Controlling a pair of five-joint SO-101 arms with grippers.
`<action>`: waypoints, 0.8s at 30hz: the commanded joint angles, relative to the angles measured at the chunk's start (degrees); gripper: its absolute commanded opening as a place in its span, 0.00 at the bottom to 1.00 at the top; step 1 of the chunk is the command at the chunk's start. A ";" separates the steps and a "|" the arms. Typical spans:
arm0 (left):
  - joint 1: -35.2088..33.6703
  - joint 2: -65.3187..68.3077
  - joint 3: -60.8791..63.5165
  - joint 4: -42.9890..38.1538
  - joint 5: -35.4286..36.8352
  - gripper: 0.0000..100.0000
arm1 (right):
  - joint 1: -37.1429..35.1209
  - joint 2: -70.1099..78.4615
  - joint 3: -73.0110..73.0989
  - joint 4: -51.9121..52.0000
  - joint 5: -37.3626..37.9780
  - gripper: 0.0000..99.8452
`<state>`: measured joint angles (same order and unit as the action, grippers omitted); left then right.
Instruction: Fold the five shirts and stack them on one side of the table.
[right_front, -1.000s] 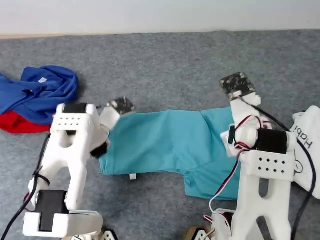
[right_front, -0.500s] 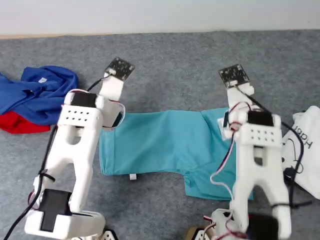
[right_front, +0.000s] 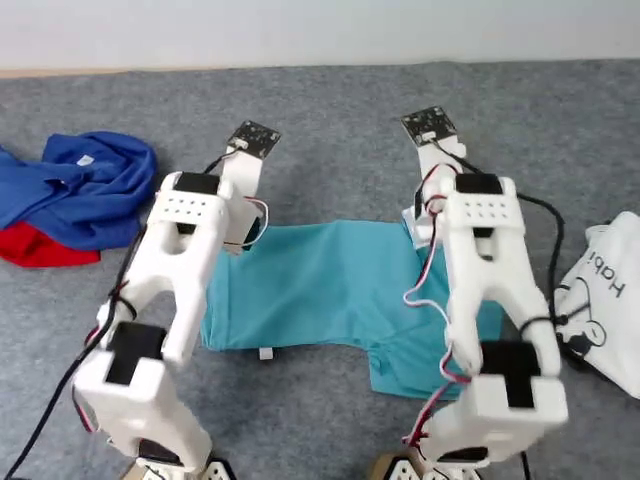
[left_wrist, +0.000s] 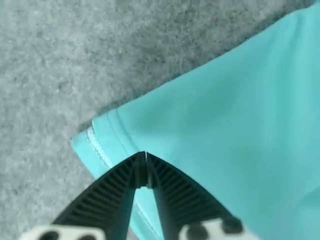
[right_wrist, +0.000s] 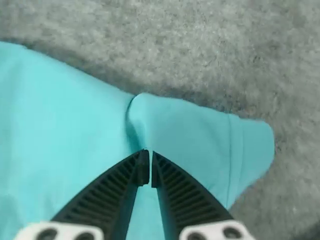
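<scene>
Teal cotton shirt (right_front: 320, 290) is lying spread flat mid-table on the grey felt-like tabletop (right_front: 330, 110). Left gripper (left_wrist: 145, 170) has its jaws pressed together, tips down on the shirt's hemmed corner. Right gripper (right_wrist: 148, 167) is closed too, sitting on a crease by the sleeve. Can't tell if either has actually nipped cloth. Crumpled blue shirt (right_front: 85, 185) and red shirt (right_front: 40, 250) are off at one side, white printed shirt (right_front: 610, 290) at the other.

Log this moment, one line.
left tool: shut on teal shirt, hem corner | right tool: shut on teal shirt, by sleeve | blue shirt: crumpled
</scene>
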<state>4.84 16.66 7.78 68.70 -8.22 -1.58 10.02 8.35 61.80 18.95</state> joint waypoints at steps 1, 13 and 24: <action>0.62 2.99 -4.18 0.44 0.18 0.00 | 1.10 5.93 -8.00 -1.19 -0.70 0.01; -0.35 16.35 -15.78 6.95 0.00 0.00 | 10.95 27.74 -29.27 -0.57 -0.18 0.01; -0.97 16.18 -22.02 9.49 0.00 0.00 | 13.23 27.65 -41.76 9.98 2.99 0.01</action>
<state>4.13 35.38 -11.21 76.35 -8.04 10.64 41.49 -27.78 68.66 21.14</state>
